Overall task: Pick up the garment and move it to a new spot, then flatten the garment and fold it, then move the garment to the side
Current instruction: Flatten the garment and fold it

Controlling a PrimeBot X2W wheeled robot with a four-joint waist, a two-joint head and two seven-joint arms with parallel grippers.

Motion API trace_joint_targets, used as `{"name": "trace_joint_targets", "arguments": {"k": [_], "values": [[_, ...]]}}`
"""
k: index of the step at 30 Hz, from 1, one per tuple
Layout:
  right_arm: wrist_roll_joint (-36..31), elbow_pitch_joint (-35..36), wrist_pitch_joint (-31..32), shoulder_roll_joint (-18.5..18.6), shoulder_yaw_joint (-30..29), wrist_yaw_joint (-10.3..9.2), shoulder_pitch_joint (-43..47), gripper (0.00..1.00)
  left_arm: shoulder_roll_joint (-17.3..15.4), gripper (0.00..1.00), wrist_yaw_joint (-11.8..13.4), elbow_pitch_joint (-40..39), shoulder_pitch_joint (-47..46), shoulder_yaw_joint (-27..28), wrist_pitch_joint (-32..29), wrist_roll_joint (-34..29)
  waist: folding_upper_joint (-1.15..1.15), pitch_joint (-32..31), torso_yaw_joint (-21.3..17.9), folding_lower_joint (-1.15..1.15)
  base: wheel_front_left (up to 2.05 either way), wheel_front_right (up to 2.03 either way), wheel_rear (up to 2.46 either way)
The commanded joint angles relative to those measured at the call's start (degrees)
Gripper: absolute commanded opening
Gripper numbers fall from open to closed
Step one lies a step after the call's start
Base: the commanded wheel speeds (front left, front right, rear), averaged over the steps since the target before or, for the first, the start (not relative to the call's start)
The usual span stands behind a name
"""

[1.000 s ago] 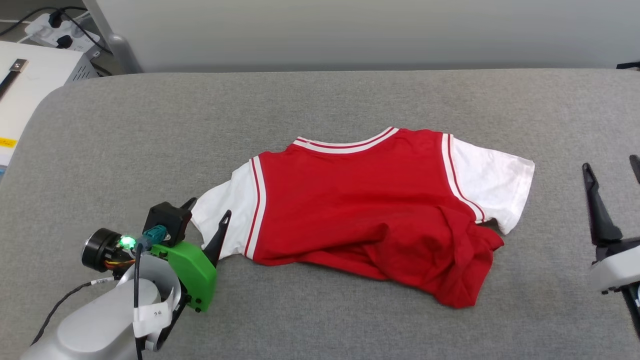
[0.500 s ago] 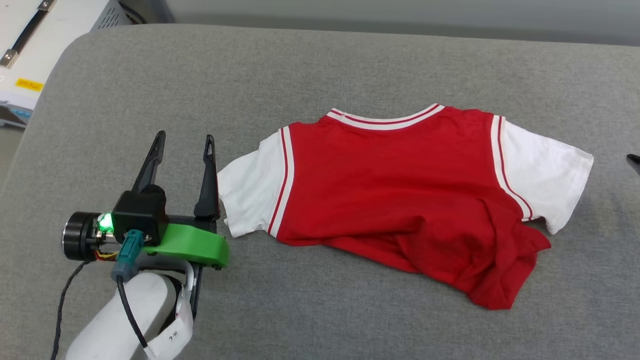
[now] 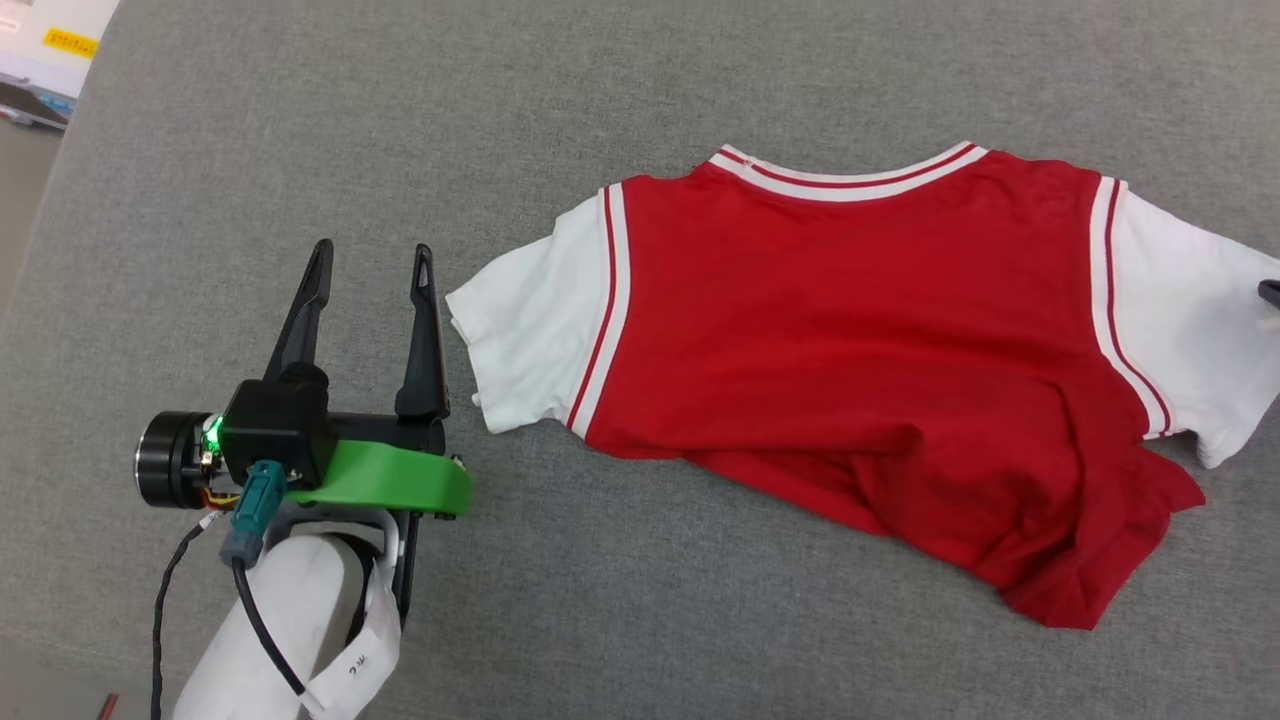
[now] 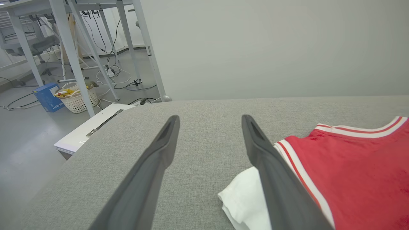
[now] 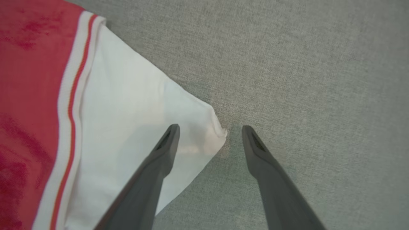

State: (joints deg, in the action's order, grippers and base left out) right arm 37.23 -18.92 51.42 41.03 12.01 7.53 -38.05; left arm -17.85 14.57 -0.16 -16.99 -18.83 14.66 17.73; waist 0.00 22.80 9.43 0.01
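Swung round since a second ago, the left end effector [image 3: 372, 250] no longer aims at the white sleeve [image 3: 530, 330]; it now points up the frame at the lower left of the head view. Its two dark fingers stand apart with nothing between them, the inner one just beside the sleeve's edge. The whole head picture has also shifted, so the camera has moved. The garment [image 3: 850, 330] lies on the grey surface [image 3: 700, 620] from the centre to the right edge, collar toward the top. Its red hem is bunched in folds at the lower right.

In the right wrist view, the right end effector [image 5: 210, 127] is spread open over the other sleeve's corner [image 5: 217, 131]; whether it touches the cloth I cannot tell. Beyond the surface, in the upper left of the left wrist view, a white basket [image 4: 78, 99] and a blue box [image 4: 47, 97] sit on the floor.
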Motion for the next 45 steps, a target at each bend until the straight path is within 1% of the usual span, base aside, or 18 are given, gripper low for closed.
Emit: {"name": "trace_joint_targets", "arguments": {"k": [1, 6, 11, 12, 16, 21, 27, 31, 34, 36, 38, 39, 42, 45], "values": [[-0.46, -1.21, -0.54, -0.54, 0.79, -0.04, -0.45, 1.00, 0.81, 1.00, -0.86, 0.29, -0.17, 0.99, 0.33, -1.15, 0.00, 2.17, 1.64, -0.01, 0.00, 0.00, 0.00], [0.96, -4.24, -1.35, -1.75, 3.68, -0.04, 2.00, 1.00, 2.98, 1.00, -3.69, 0.69, -0.44, 4.36, 0.33, -3.87, 0.00, 2.64, 1.55, -0.01, 0.00, 0.00, 0.00], [3.04, -4.82, -4.42, -1.52, 4.50, -0.04, 3.82, 1.00, 3.75, 1.00, -6.80, 1.96, -1.27, 6.68, 0.33, -5.76, 0.00, 1.47, 0.37, -0.01, 0.00, 0.00, 0.00], [3.45, -4.58, -5.48, -1.19, 4.55, -0.04, 4.15, 0.00, 3.84, 1.00, -7.43, 2.30, -1.56, 7.29, 0.33, -6.00, 0.00, 1.08, 0.06, -0.01, 0.00, 0.00, 0.00], [4.59, -2.84, -9.61, 0.21, 4.87, -0.04, 5.24, 0.00, 3.80, 1.00, -9.75, 3.64, -2.48, 9.70, 0.33, -6.22, 0.00, -0.74, -1.56, -0.01, 0.00, 0.00, 0.00], [5.83, 0.48, -14.55, 2.46, 4.78, -0.04, 6.99, 0.00, 2.10, 1.00, -13.22, 6.35, -4.32, 11.90, 0.34, -6.47, 0.00, -3.21, -3.70, -0.01, 0.00, 0.00, 0.00], [6.22, 4.55, -17.40, 5.62, 3.70, -0.04, 10.51, 0.00, -2.01, 1.00, -18.18, 12.47, -9.52, 12.47, 0.34, -6.60, 0.00, -5.24, -6.09, -0.01, 0.00, 0.00, 0.00], [6.50, 7.11, -17.83, 6.40, 2.83, -0.04, 12.89, 0.00, -5.18, 1.00, -20.87, 17.59, -15.22, 10.17, -1.65, -5.83, 0.00, -5.69, -7.53, -0.01, 0.00, 0.00, 0.00], [6.13, 8.59, -17.94, 6.13, 2.56, -0.04, 13.90, 0.00, -7.48, 1.00, -21.84, 21.00, -20.48, 6.39, -5.42, -4.08, 0.00, -5.64, -8.47, -0.01, 0.00, 0.00, 0.00], [5.97, 9.37, -17.98, 5.71, 2.66, -0.04, 14.11, 0.00, -8.98, 1.00, -21.99, 22.32, -23.77, 2.31, -8.58, -1.71, 0.00, -5.45, -9.08, -0.01, 0.00, 0.00, 0.00], [5.73, 9.99, -17.92, 5.35, 2.83, -0.04, 14.15, 0.00, -10.87, 1.00, -22.02, 23.21, -26.77, -3.26, -12.72, 3.02, 0.00, -5.25, -9.54, -0.01, 0.00, 0.00, 0.00], [5.62, 10.32, -17.87, 5.21, 2.90, -0.04, 14.10, 0.00, -12.12, 1.00, -22.03, 23.31, -28.48, -6.62, -15.09, 6.24, 0.00, -5.06, -9.76, -0.01, 0.00, 0.00, 0.00], [5.36, 11.12, -17.77, 4.86, 3.17, -0.04, 13.74, 0.00, -15.96, 1.00, -22.04, 23.76, -32.73, -14.36, -22.20, 13.67, 0.00, -4.52, -10.39, -0.01, 0.00, 0.00, 0.00], [5.25, 11.64, -17.71, 4.67, 3.38, -0.04, 13.45, 0.00, -18.49, 1.00, -22.05, 24.14, -36.38, -20.83, -31.61, 23.46, 0.00, -3.96, -10.84, -0.01, 0.00, 0.00, 0.00]]}}
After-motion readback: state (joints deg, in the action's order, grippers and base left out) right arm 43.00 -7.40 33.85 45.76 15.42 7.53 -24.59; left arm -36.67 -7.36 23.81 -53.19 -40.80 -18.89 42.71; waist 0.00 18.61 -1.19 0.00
